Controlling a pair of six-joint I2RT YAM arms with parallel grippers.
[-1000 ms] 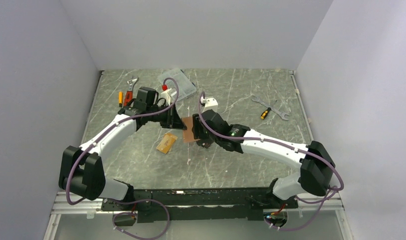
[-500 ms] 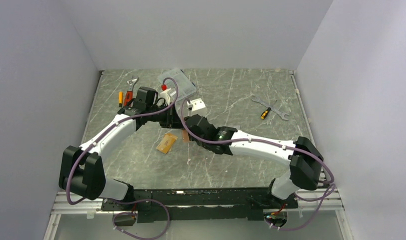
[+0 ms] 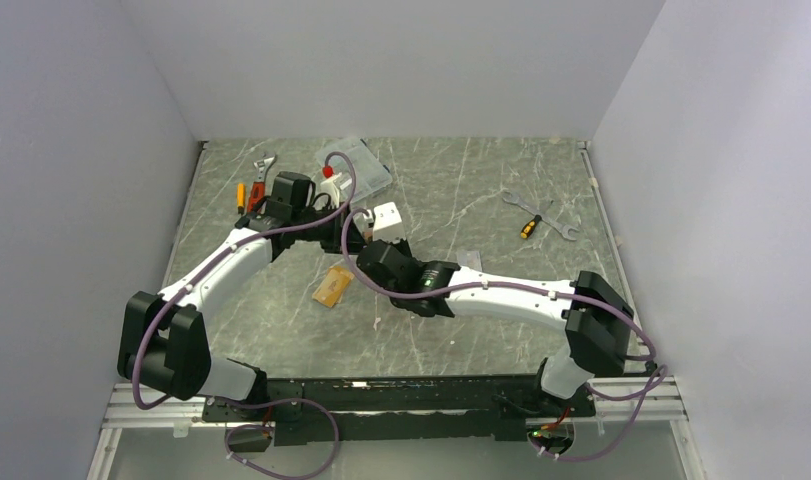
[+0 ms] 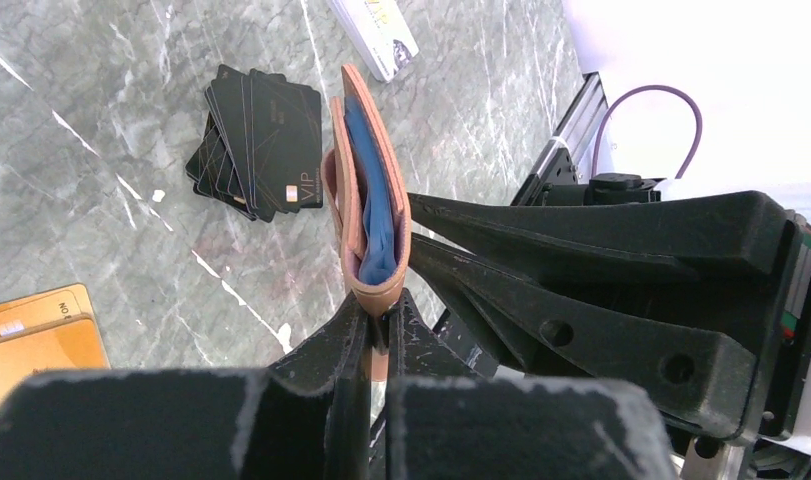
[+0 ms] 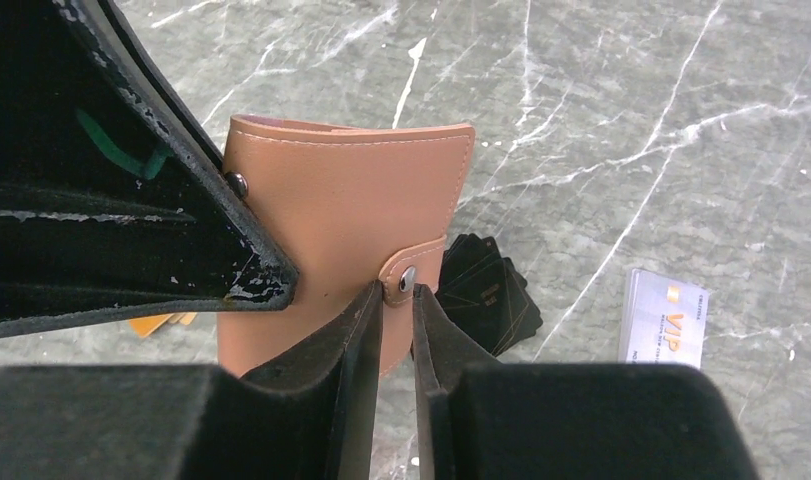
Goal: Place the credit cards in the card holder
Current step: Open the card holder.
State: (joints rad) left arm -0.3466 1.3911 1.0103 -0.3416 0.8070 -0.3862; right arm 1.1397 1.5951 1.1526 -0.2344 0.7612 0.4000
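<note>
So the left claw (image 4: pixel 376 330) is pressed tight on the bottom edge of the card holder (image 4: pixel 366 195). It holds it on edge over the marble table (image 4: pixel 101 230), so the wrist view looks straight down into the pale-blue lining between the pink flaps. The right claw (image 5: pixel 396 300) comes in from the side, jaws close together with the snap tab (image 5: pixel 413 262) sitting right between them. Honestly can't tell if it's actually biting the tab or just flanking it. Down on the marble, a fanned pile of black cards (image 4: pixel 256 140) lies just past the holder. The orange-gold credit cards (image 4: pixel 36 345) lie off to one side, and a stack of whitish-silver cards (image 5: pixel 666 320) lies near the black pile.
</note>
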